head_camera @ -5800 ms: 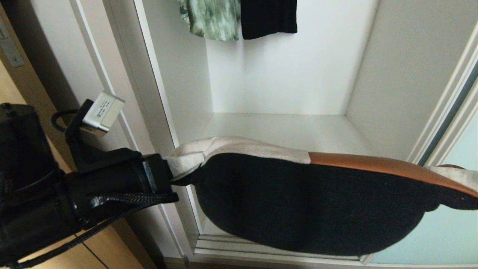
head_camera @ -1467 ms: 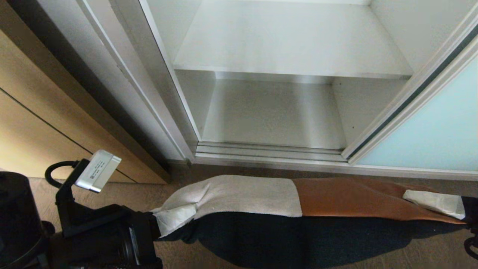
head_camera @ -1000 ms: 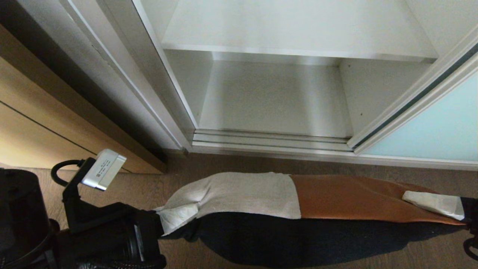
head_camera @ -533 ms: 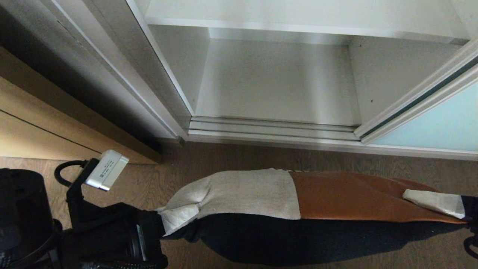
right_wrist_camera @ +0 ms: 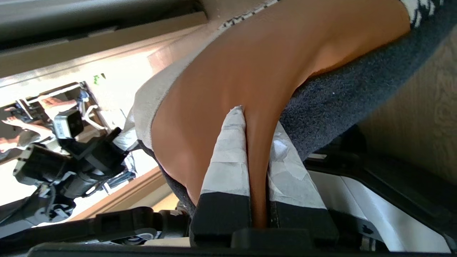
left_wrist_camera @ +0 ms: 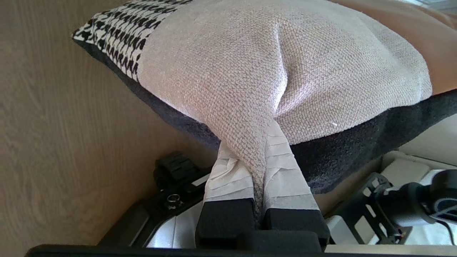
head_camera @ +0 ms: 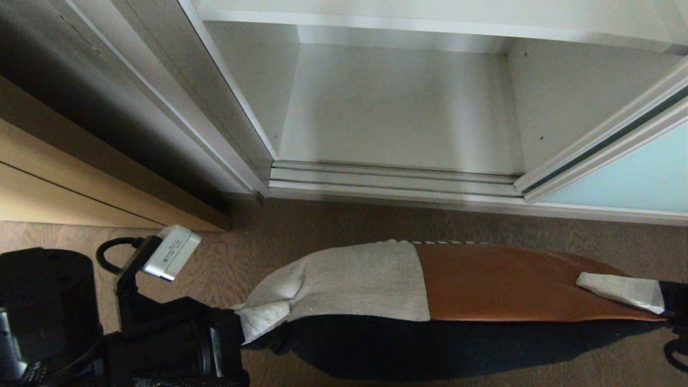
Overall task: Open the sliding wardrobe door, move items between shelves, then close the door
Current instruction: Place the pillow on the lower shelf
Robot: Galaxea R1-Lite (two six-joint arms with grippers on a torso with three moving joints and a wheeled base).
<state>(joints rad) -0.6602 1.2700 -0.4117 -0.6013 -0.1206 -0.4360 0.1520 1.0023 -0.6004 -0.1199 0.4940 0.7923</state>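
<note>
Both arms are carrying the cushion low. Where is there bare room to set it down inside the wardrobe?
The bottom shelf is bare, bordered by white side walls, the shelf above and the floor track. The sliding door covers the right. The left gripper and right gripper pinch opposite ends of the cushion.

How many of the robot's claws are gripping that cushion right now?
2. The left gripper pinches the cushion by its beige corner, and the right gripper pinches the brown leather end. Between them the cushion hangs above the floor, before the open wardrobe.
</note>
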